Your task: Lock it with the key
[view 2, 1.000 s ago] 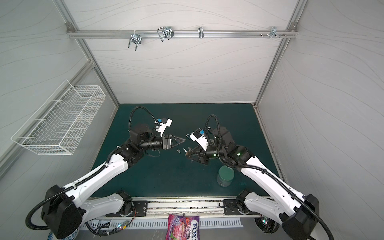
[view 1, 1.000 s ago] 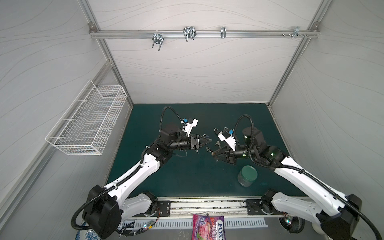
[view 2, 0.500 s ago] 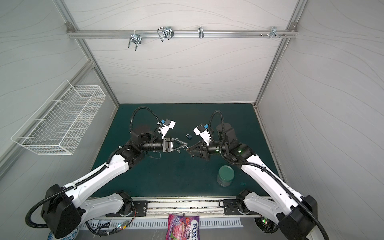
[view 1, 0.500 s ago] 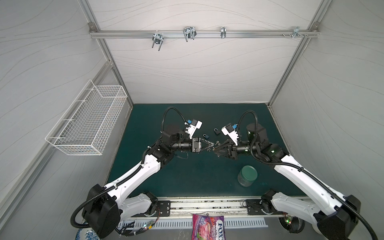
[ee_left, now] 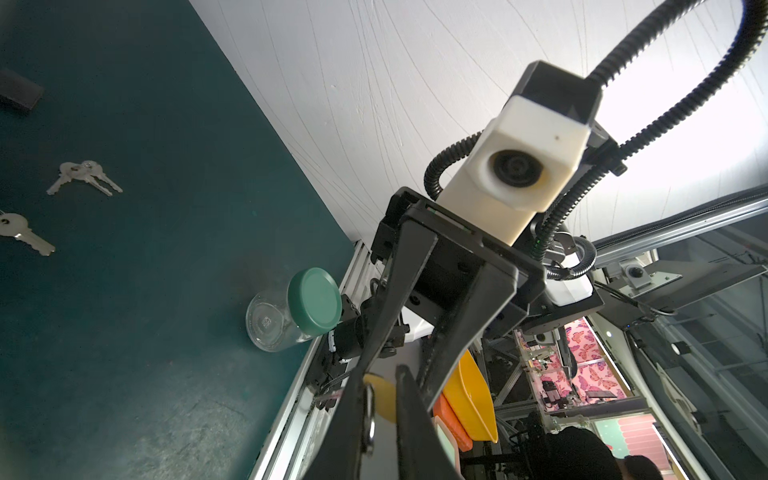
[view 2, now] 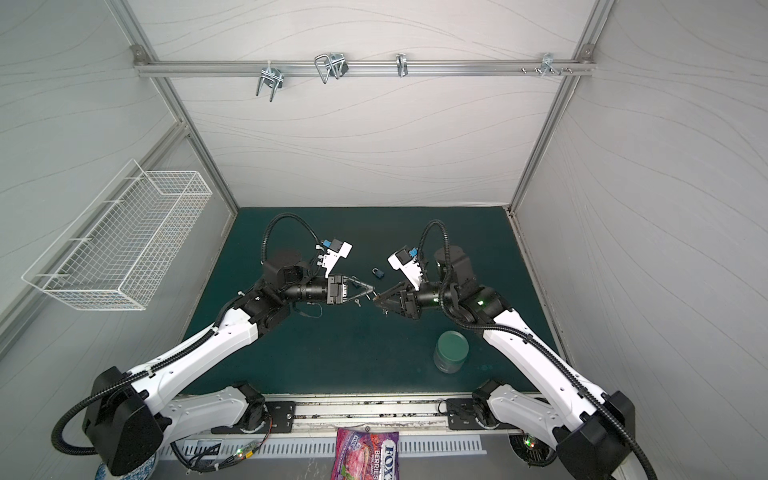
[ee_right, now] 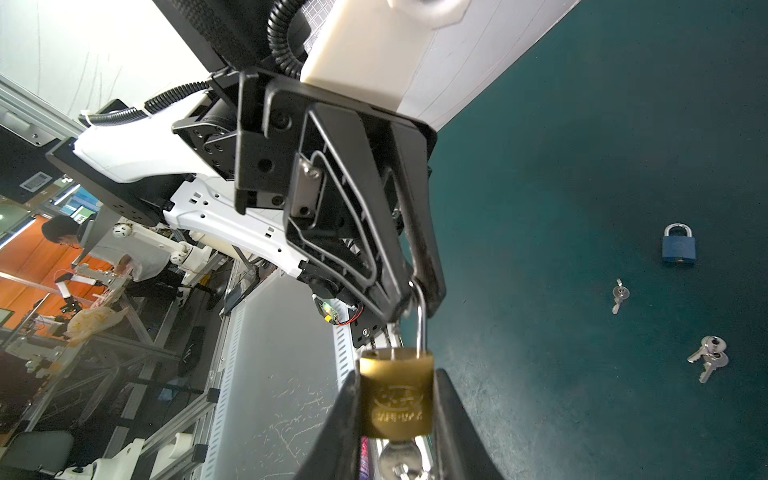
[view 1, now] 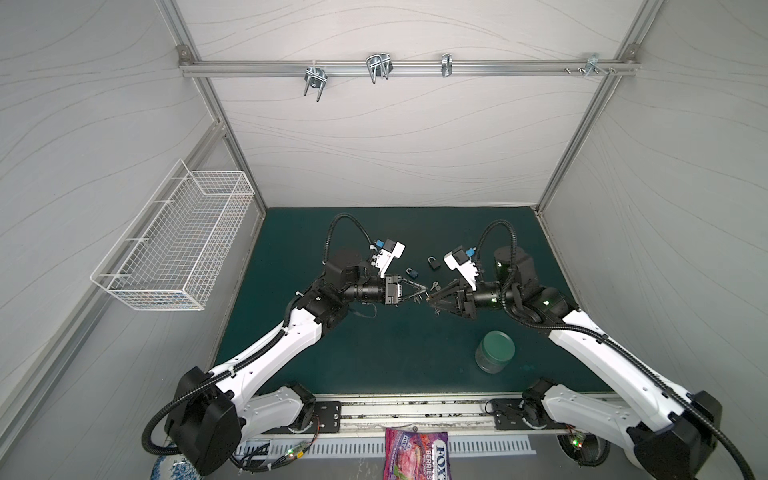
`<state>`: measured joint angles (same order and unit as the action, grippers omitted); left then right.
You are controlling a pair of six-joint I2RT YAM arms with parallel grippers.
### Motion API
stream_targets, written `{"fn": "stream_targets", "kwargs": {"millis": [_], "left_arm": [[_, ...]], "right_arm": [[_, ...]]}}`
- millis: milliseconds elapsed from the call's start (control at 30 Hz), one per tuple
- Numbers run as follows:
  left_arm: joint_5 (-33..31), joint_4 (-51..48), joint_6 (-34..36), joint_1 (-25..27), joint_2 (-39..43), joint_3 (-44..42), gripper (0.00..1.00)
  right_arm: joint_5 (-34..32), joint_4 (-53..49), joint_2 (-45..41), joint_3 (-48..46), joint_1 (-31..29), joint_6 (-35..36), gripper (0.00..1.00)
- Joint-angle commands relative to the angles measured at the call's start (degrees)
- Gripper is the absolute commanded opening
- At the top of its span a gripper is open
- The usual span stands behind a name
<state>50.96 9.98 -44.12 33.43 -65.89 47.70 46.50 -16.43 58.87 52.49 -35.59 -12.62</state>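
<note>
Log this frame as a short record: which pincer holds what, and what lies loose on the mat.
right pincer: shut on brass padlock, gripping its body
left pincer: shut on the shackle
key: head shows just below the padlock body
shackle seated: cannot tell
loose on mat: blue padlock, black padlock, key bunch, single key, lidded jar

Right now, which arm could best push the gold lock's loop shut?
Left, probably: the left tool pinches the shackle, while the right tool clamps the brass padlock, key in its bottom.
</note>
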Motion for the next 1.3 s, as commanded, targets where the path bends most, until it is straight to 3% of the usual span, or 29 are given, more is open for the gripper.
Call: {"fn": "stream_targets", "kwargs": {"millis": [0, 200, 367, 567, 733, 1267], "left_arm": [[-0.6, 1.2, 0.8, 0.3, -0.2, 2.9, 0.12], [-2.0, -1.0, 1.3, 0.2, 0.8, 3.5, 0.0], [-4.2, -2.7, 1.3, 0.3, 2.6, 3.9, 0.0], [-6.8, -6.2, 1.9, 1.6, 3.6, 6.2, 0.0], [-10.3, -7.7, 1.7, 2.7, 4.7, 7.4, 0.0], [-14.4, -7.0, 0.3, 5.9, 4.1, 7.0, 0.0]], "right_arm": [[1.4, -0.2, -0.9, 0.7, 0.2, 1.1, 0.0], [-8.1, -5.0, -2.9, 1.8, -1.0, 7.8, 0.0], [-23.1, -6.2, -4.6, 2.3, -7.0, 16.4, 0.0], [-36.2, -4.1, -4.0, 2.4, -14.4, 24.6, 0.0], [-45.1, -1.7, -3.9, 3.0, -19.4, 27.3, 0.0], [-52.8, -0.1, -2.9, 3.5, -22.4, 27.2, 0.0]]}}
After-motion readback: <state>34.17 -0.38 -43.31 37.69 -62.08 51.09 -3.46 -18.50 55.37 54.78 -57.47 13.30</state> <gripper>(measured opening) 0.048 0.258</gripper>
